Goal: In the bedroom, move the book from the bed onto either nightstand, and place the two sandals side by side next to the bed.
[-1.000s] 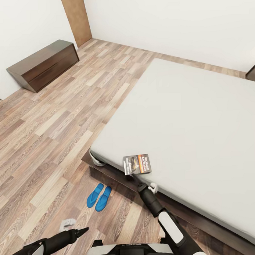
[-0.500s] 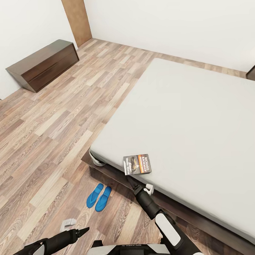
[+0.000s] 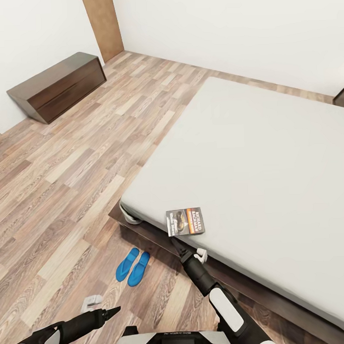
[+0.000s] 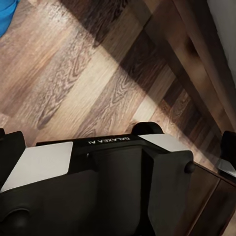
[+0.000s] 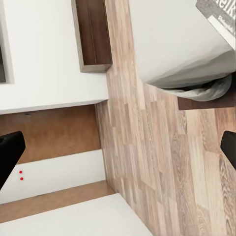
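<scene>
Right gripper (image 3: 176, 244) pulled slightly back, fingers spread, empty, one book (image 3: 184, 221) just beyond on bed (image 3: 270, 153), two sandals (image 3: 132, 265) beside it.

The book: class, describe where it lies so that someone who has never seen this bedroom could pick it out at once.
Find the large bed with its plain pale mattress. At the mattress corner nearest the robot, just beyond the right gripper, the book lies flat. It is the one dark thing on that pale surface, with an orange band and white lettering; the blue sandals lie on the floor below.
</scene>
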Tool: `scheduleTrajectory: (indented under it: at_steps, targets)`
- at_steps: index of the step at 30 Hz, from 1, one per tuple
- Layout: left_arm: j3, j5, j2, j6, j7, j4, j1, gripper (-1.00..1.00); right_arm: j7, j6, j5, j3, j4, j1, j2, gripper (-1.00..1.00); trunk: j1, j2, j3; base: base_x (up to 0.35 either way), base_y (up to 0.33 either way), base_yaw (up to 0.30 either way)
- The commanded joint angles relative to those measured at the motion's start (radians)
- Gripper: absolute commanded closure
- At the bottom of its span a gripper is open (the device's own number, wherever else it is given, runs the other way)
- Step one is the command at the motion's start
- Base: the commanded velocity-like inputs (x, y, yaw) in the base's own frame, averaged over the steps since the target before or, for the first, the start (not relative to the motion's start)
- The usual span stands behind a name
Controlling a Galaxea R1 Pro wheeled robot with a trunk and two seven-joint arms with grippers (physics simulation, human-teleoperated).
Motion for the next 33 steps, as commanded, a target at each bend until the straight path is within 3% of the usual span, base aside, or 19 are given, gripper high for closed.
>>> scheduleTrajectory:
  at_steps: [1,33]
  targets:
    - [-0.003,0.006,0.0,0.0,-0.003,0.001,0.0,-1.0,0.003,0.007,-0.01,0.001,0.0,0.0,0.0,-1.0,0.004,-0.008,-0.004,0.0,0.0,0.0]
    - [-0.003,0.006,-0.001,0.001,-0.003,0.001,0.0,-1.0,0.005,0.007,-0.012,-0.006,-0.003,0.001,0.0,-1.0,0.127,-0.232,-0.104,0.0,0.0,0.0]
